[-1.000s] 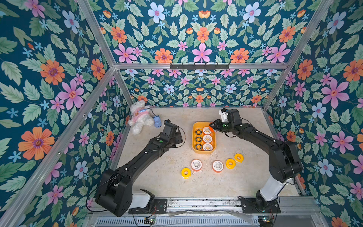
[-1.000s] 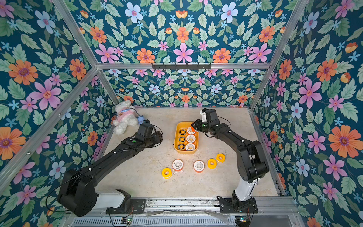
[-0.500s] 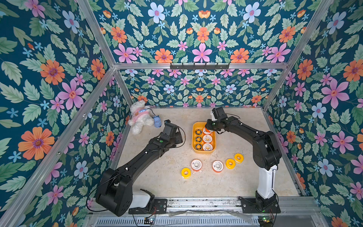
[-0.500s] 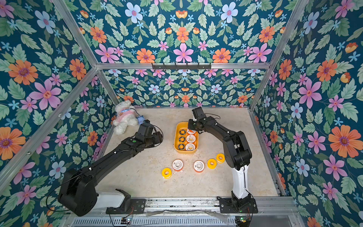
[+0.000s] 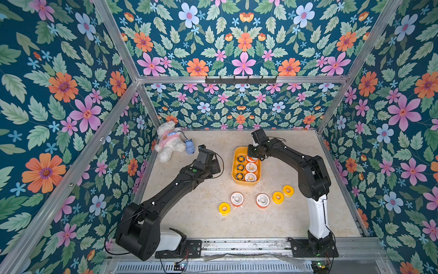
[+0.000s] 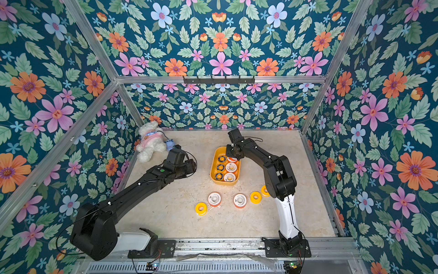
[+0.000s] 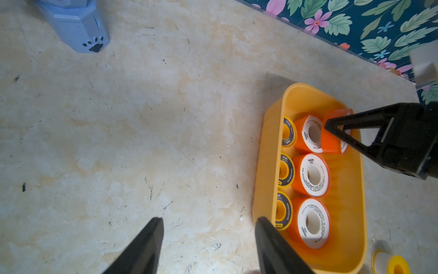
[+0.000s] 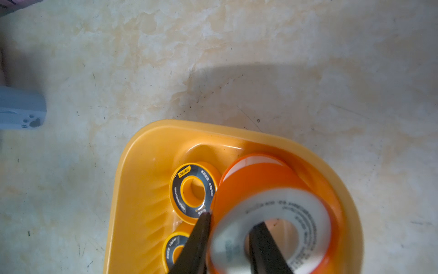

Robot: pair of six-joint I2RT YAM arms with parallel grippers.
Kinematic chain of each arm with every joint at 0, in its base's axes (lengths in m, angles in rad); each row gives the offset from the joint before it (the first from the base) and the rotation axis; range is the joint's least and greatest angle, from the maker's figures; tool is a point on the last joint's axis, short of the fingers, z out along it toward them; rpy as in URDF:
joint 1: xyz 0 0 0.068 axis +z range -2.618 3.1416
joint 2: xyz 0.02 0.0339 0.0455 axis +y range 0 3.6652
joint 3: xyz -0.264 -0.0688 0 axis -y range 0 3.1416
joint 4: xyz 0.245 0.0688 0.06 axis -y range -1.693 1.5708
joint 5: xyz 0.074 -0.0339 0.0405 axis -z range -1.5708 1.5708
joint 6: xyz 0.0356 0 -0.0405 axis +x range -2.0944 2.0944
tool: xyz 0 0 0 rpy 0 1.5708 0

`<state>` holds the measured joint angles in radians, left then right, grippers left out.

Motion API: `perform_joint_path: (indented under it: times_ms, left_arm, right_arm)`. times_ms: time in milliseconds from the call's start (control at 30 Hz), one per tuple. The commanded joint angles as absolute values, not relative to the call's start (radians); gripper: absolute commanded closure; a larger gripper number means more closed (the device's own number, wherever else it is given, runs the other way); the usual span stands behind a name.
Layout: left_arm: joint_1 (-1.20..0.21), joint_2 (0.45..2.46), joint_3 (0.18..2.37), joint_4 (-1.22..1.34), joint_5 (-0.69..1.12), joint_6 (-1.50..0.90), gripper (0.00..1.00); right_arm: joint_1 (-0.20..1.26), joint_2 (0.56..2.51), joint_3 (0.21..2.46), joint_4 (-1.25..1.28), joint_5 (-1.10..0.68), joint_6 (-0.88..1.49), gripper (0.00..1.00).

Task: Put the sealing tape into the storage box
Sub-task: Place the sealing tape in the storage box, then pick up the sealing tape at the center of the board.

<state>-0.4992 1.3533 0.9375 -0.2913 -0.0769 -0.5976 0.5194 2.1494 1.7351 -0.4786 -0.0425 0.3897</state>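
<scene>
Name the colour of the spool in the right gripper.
Spool: orange rim, white face; clearest in right wrist view.

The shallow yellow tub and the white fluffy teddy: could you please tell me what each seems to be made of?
The shallow yellow tub looks like moulded plastic, smooth and semi-glossy: highlights run along its rounded rim. The white fluffy teddy looks like matt plush fabric, judging by its fuzzy outline; its filling is hidden.

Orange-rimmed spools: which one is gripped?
The spool over the yellow tub's far end: right gripper pinches its wall through the centre hole; the rest lie free.
</scene>
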Motion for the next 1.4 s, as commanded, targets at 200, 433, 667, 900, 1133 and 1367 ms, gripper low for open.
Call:
perform_joint_path:
  times_ms: [200,433,667,900,1133,1367]
  left_arm:
    - [-0.498,1.347,0.937,-0.286,-0.079,-0.592,0.33]
    - [-0.497,1.344,0.937,-0.297,-0.079,-0.583,0.32]
    - [-0.498,1.344,0.932,-0.310,-0.026,-0.553,0.32]
    - [-0.519,1.333,0.893,-0.310,0.049,-0.523,0.33]
    - [-0.620,1.317,0.851,-0.323,0.077,-0.486,0.33]
    - [-0.750,1.393,0.846,-0.328,0.071,-0.494,0.34]
  right_arm:
    - [0.522,2.177,1.783,-0.534,-0.011,0.370,0.59]
    - [0.521,2.143,1.796,-0.548,-0.020,0.364,0.51]
    - [0.520,2.031,1.724,-0.506,-0.038,0.366,0.51]
    - [0.474,1.862,1.492,-0.370,-0.088,0.422,0.52]
    - [0.436,1.826,1.354,-0.337,-0.138,0.414,0.56]
    - [0.436,1.852,1.330,-0.340,-0.112,0.422,0.64]
